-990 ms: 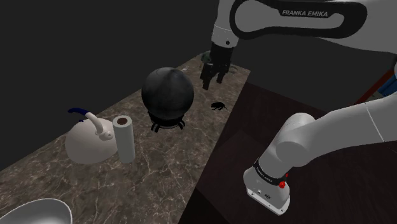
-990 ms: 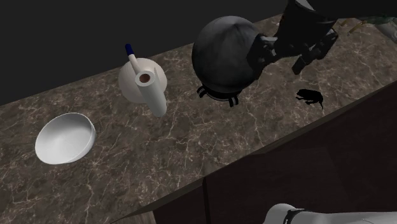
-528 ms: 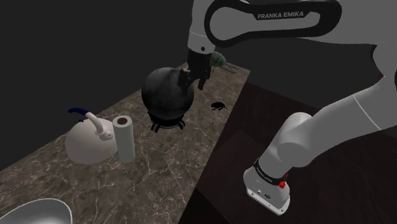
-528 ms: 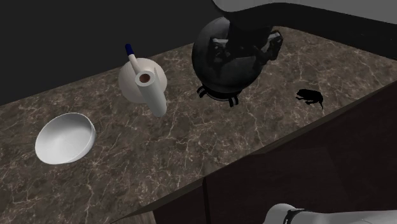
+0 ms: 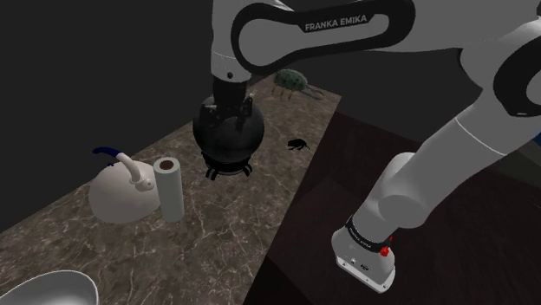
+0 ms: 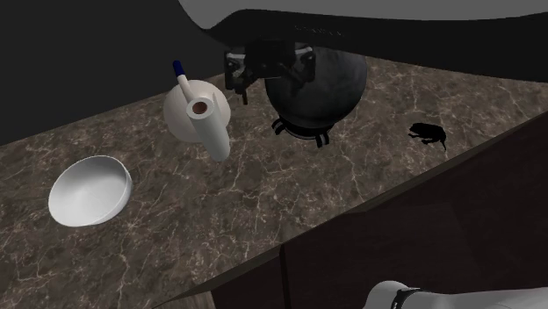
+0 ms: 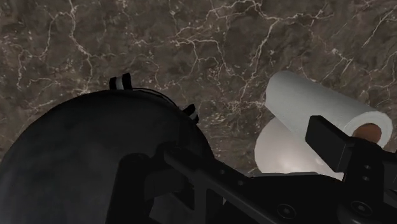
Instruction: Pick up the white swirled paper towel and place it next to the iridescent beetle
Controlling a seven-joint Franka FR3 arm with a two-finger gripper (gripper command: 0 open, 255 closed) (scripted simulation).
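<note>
Dark veined counter (image 5: 232, 227), dim wall (image 5: 87, 61) behind — tool (image 6: 270, 81) spread wide, holding nothing.

the shoulder view's bottom edge cuts off the grey bowl (image 5: 50, 288). the gripper (image 5: 227, 115) covers the top of the black round pot (image 5: 227, 147). in the wrist view a finger (image 7: 331, 141) hides part of the paper towel roll (image 7: 305, 108). the small beetle (image 5: 299, 145) is black.

We find all three views dim. The marbled table (image 6: 290, 202) is weakly lit, only its pale veins catching light, and the wall (image 5: 87, 69) behind falls near black. The white arm (image 5: 451, 156) and paper towel (image 5: 169, 186) stand brightest; the black sphere (image 5: 227, 139) carries a dull sheen.
</note>
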